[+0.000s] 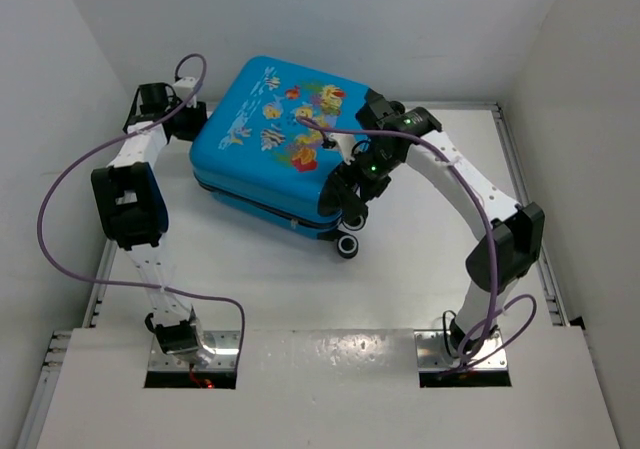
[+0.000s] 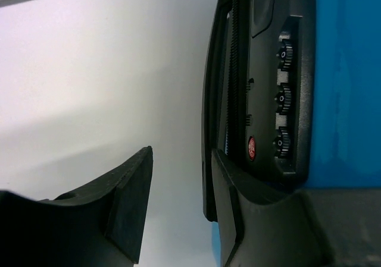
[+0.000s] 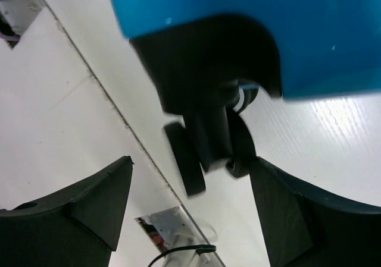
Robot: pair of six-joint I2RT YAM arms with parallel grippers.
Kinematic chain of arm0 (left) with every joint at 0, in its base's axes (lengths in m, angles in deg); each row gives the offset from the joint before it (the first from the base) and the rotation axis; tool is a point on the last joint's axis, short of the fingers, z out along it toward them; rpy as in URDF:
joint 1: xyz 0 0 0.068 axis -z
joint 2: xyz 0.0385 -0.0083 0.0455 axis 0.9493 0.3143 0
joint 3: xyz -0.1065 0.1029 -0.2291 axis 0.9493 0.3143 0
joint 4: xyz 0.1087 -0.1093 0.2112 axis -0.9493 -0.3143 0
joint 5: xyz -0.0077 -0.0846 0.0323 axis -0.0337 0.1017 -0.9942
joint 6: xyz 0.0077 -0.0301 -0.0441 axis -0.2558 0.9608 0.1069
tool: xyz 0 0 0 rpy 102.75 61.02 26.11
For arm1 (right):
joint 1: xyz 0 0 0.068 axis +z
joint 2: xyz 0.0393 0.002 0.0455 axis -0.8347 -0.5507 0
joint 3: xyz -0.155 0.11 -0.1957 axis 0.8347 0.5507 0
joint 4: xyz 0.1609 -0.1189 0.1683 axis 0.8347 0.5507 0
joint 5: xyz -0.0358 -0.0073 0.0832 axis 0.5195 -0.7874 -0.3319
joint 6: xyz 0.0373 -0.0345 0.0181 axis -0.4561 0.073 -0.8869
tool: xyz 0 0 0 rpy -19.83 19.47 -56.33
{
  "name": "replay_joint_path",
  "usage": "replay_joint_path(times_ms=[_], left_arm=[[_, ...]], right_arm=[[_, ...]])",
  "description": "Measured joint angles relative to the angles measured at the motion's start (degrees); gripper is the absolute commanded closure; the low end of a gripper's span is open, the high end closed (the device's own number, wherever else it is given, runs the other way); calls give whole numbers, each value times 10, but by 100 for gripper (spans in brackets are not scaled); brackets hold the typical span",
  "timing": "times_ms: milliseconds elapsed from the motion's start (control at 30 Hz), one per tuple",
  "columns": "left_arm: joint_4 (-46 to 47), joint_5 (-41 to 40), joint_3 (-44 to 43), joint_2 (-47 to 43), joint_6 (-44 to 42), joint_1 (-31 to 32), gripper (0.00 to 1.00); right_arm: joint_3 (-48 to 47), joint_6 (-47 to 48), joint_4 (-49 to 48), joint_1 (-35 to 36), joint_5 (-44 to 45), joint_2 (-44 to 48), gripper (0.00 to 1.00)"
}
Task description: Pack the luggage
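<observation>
On table (image 1: 400, 279), closed luggage (image 1: 270, 129); lock dials (image 2: 284, 97) only in left-wrist view; left jaws apart, right jaws apart.

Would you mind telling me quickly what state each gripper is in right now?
Left gripper: open, empty, beside the suitcase.
Right gripper: open, empty, facing a wheel.

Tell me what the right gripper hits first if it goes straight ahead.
Probably the black twin wheel of the blue suitcase, centred just ahead of the open right gripper; depth is unclear.
</observation>
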Motion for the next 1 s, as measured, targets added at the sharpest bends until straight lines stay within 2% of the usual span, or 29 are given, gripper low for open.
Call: replay_joint_path(times_ms=[133,200,233,333,533,600,633,667,700,767,800,833,1000], left_arm=[[11,-4,33,-21,7,7,50],[16,-5,46,-29,11,10,50],[18,-7,52,-33,11,12,50],[38,-13,76,-47,14,12,50],[62,-15,110,-66,37,12,49],[72,-15,128,-76,45,14,45],[74,-15,135,-81,49,15,43],[75,-15,141,-85,50,17,38],[76,-14,145,-89,53,19,34],[78,-16,149,-92,53,22,27],[78,-15,150,-92,54,24,25],[78,-16,152,-92,54,27,25],[79,-14,156,-93,62,31,27]], right_arm=[[6,-9,-23,14,24,-16,21],[2,-15,-31,26,34,-35,27],[0,-22,-25,33,47,-44,51],[7,-26,-47,36,72,-40,100],[52,-34,-80,52,123,2,100],[87,-36,-103,58,137,30,100],[107,-38,-115,62,144,44,95],[136,-40,-131,67,151,64,62],[157,-41,-146,70,158,79,47],[174,-47,-150,71,167,92,27],[175,-53,-141,71,172,91,14],[174,-56,-129,69,174,89,10],[173,-93,-138,3,159,88,11]])
